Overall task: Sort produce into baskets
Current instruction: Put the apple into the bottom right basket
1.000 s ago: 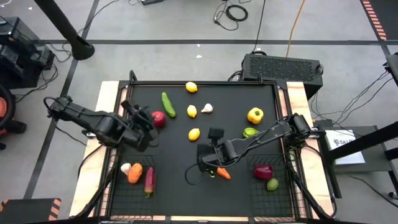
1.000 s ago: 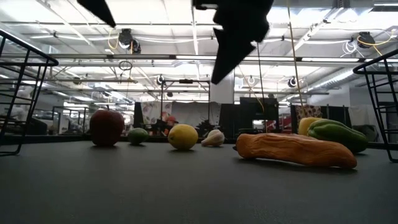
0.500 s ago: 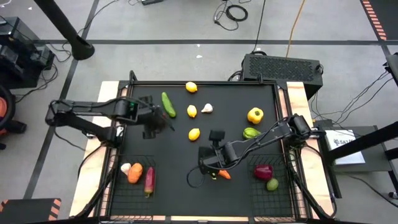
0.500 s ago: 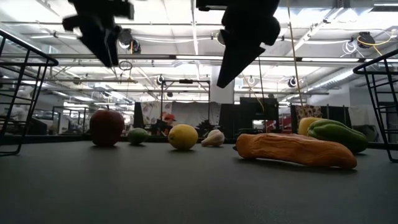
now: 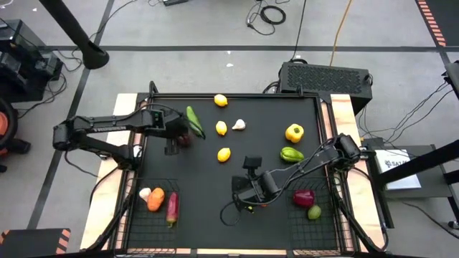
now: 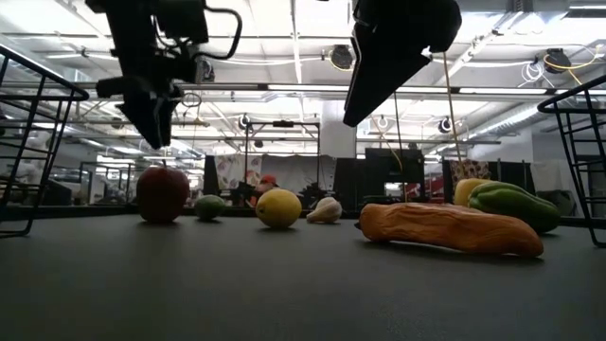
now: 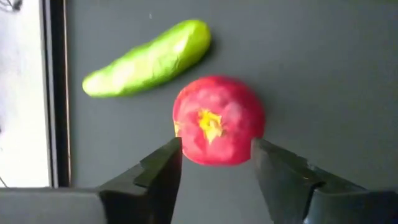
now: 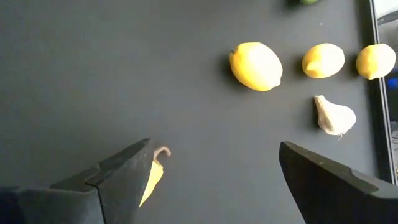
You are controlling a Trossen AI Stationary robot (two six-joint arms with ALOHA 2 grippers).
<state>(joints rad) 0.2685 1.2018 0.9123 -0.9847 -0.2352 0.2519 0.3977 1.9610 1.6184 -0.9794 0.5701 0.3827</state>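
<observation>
A red apple (image 7: pixel 217 121) rests on the black tabletop beside a green cucumber (image 7: pixel 149 59). My left gripper (image 7: pixel 216 162) is open and hangs just above the apple (image 5: pixel 184 140), one finger on either side, touching nothing. My right gripper (image 8: pixel 214 168) is open wide above the orange carrot (image 6: pixel 450 229). The gripper hides the carrot in the high view, and only a yellow stem end (image 8: pixel 152 174) shows beside one finger. Two black wire baskets stand at the near left (image 5: pixel 136 222) and near right (image 5: pixel 326 229).
Three lemons (image 5: pixel 221 100) (image 5: pixel 221 127) (image 5: pixel 224 154), a white garlic (image 5: pixel 239 124), a yellow pepper (image 5: pixel 294 132) and a green pepper (image 5: pixel 290 153) lie loose on the table. The left basket holds a garlic, a carrot (image 5: pixel 155 199) and a red piece. The right basket holds a red pepper (image 5: pixel 303 197) and a green fruit.
My left gripper has gone from beside the left basket toward the table's far edge and come down over the red apple. My right gripper has shifted a little toward the near edge and now covers the carrot in the high view. No produce has moved.
</observation>
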